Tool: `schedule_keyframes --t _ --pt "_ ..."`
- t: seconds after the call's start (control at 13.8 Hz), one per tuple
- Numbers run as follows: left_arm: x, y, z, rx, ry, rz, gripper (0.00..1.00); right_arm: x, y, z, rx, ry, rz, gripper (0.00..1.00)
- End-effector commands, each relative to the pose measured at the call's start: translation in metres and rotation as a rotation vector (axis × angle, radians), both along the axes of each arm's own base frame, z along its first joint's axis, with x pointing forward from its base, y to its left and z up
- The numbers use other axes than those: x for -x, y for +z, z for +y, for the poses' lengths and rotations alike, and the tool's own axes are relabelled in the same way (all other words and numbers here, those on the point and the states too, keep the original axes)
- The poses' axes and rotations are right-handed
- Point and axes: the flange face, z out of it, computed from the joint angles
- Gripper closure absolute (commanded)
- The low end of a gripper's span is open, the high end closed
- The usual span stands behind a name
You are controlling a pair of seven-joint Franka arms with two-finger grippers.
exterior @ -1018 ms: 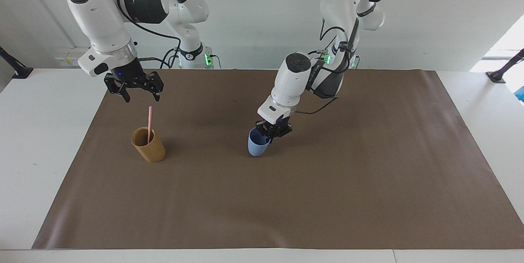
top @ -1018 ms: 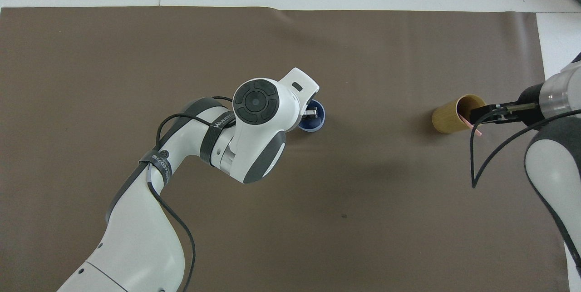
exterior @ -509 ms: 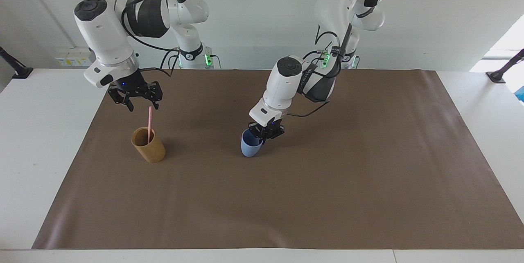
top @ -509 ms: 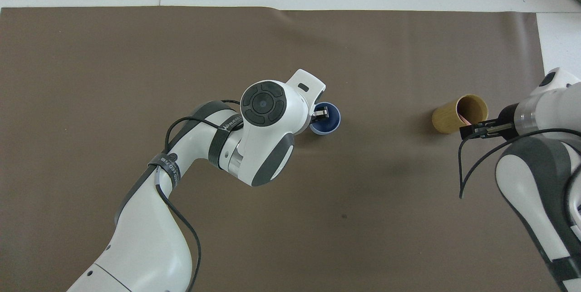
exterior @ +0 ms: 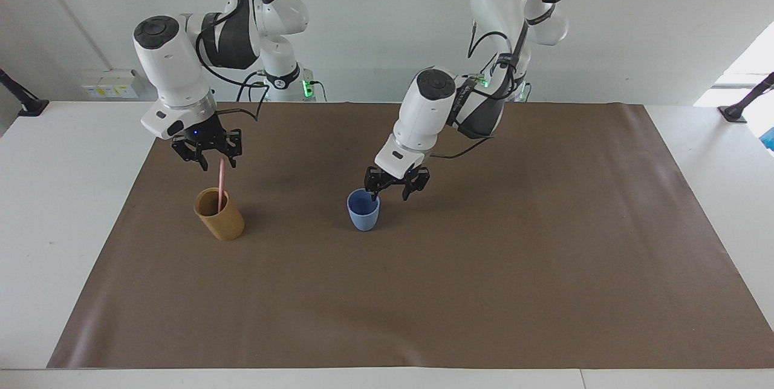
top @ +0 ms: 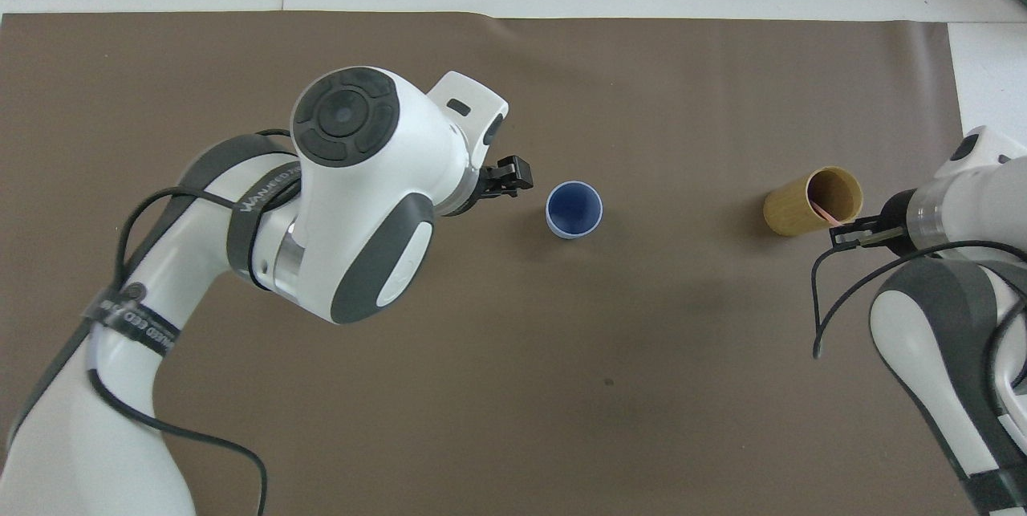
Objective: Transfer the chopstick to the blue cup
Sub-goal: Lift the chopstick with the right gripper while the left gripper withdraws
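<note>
The blue cup (exterior: 363, 210) stands upright on the brown mat near the table's middle; it also shows in the overhead view (top: 574, 209). My left gripper (exterior: 390, 191) is open just above the cup's rim, on the side toward the left arm's end, and holds nothing; it also shows in the overhead view (top: 513, 176). One pale pink chopstick (exterior: 221, 178) leans in the tan cup (exterior: 220, 215) toward the right arm's end. My right gripper (exterior: 217, 162) is open, with its jaws on either side of the chopstick's top end.
The brown mat (exterior: 484, 292) covers most of the white table. The left arm's big forearm hangs over the mat beside the blue cup. The tan cup (top: 810, 201) stands close to the mat's edge at the right arm's end.
My left gripper slid the tilted blue cup toward the right arm's end, set it upright, let go and lifted off. My right gripper came down around the chopstick's top.
</note>
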Motion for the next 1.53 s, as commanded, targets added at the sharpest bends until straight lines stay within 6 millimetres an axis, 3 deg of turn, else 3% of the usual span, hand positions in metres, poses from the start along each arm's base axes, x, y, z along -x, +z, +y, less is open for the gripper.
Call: schedule_keyframes --t 0.0,0.22,0.44,0.58,0.8,0.87,1.09,1.24,1.45 --pt "-0.001 0.039 0.056 -0.005 0.006 0.009 0.0 0.006 0.002 0.001 0.016 0.034 -0.017 1.0" --pt "-0.001 0.068 0.116 -0.04 -0.016 0.044 0.0 -0.001 0.018 0.003 0.017 0.027 -0.033 1.0" --pt "-0.007 0.078 0.178 -0.058 -0.067 0.067 0.0 -0.007 0.058 0.002 0.017 0.019 -0.047 1.0" --pt "-0.007 0.079 0.209 -0.063 -0.096 0.078 0.0 -0.009 0.087 0.003 0.004 0.006 -0.036 1.0" --pt "-0.003 0.082 0.258 -0.066 -0.132 0.097 0.0 -0.008 0.124 0.029 -0.006 -0.032 -0.035 1.0" --pt "-0.002 0.085 0.276 -0.065 -0.154 0.106 0.0 -0.006 0.133 0.045 -0.011 -0.039 -0.032 1.0" --pt "0.014 0.112 0.326 -0.062 -0.219 0.077 0.0 -0.004 0.149 0.079 -0.114 -0.149 0.029 1.0" --pt "0.021 0.129 0.343 -0.103 -0.224 0.054 0.0 -0.005 0.159 0.109 -0.146 -0.192 0.028 1.0" --pt "0.025 0.13 0.346 -0.17 -0.235 0.054 0.0 -0.005 0.144 0.168 -0.151 -0.312 0.066 1.0"
